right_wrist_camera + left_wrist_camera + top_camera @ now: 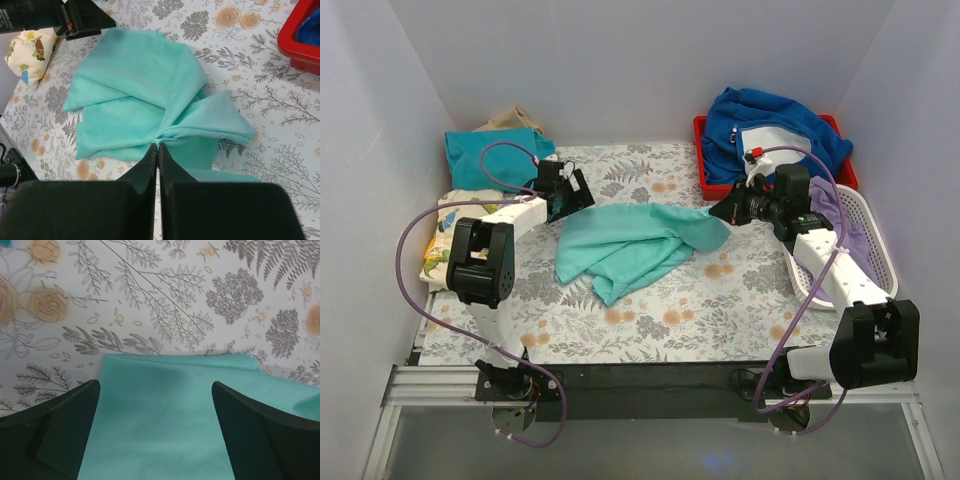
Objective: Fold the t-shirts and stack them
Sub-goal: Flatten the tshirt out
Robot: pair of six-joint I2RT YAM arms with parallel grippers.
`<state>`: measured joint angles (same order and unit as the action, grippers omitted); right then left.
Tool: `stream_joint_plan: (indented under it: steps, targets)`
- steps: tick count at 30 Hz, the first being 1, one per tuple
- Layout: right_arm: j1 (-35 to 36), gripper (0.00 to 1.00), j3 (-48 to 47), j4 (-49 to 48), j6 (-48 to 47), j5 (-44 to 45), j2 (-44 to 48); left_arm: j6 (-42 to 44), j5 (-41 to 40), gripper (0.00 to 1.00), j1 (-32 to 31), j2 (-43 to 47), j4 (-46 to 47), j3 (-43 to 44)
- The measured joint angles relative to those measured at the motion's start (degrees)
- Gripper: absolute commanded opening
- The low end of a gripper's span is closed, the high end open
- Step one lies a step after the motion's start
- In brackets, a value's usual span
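Observation:
The mint-turquoise t-shirt (pixel 630 245) lies crumpled in the middle of the floral table. My right gripper (pixel 725 212) is shut on a gathered hem at the shirt's right end; in the right wrist view the fabric (pixel 135 90) bunches at the closed tips (pixel 158 145). My left gripper (pixel 570 195) is open over the shirt's far left corner; in the left wrist view its fingers (pixel 65 430) straddle the flat cloth (pixel 160 415). The darker teal folded tee (pixel 485 160) sits at the back left. The cream dinosaur-print tee (pixel 445 235) lies folded at the left edge.
A red bin (pixel 705 165) at the back right holds the royal-blue fleece jacket (pixel 770 125). A white basket (pixel 870 235) with purple cloth stands at the right edge, beside the right arm. A beige cloth (pixel 515 120) lies behind the teal tee. White walls enclose the table.

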<state>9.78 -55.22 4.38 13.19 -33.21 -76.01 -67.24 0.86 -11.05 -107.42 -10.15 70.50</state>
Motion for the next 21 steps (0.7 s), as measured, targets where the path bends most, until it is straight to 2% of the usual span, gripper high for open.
stream_joint_plan:
  steps: [5, 9, 13, 17, 18, 21]
  targets:
    - [0.2, 0.01, 1.4, -0.1, 0.0, -0.4, 1.4, 1.3, -5.3, 0.94, 0.0, -3.0, -0.2, 3.1]
    - [0.2, 0.01, 1.9, 0.1, 0.1, -0.5, 1.4, 2.1, -6.4, 0.92, 0.0, -6.7, 0.0, 5.5]
    - [0.2, 0.01, 1.9, 0.1, 0.0, -0.5, 1.5, 2.7, -6.1, 0.77, -0.2, -8.1, 0.6, 5.8]
    - [0.2, 0.01, 1.9, 0.1, 0.0, -0.4, 1.5, 2.6, -4.3, 0.38, -0.5, -8.2, 1.1, 5.4]
    - [0.2, 0.01, 1.9, 0.1, 0.0, -0.4, 1.5, 2.5, -3.8, 0.2, -0.6, -8.2, 1.4, 5.1]
    - [0.2, 0.01, 1.9, 0.1, 0.0, -0.4, 1.5, 2.6, -2.2, 0.0, -1.1, -8.1, 1.7, 4.0]
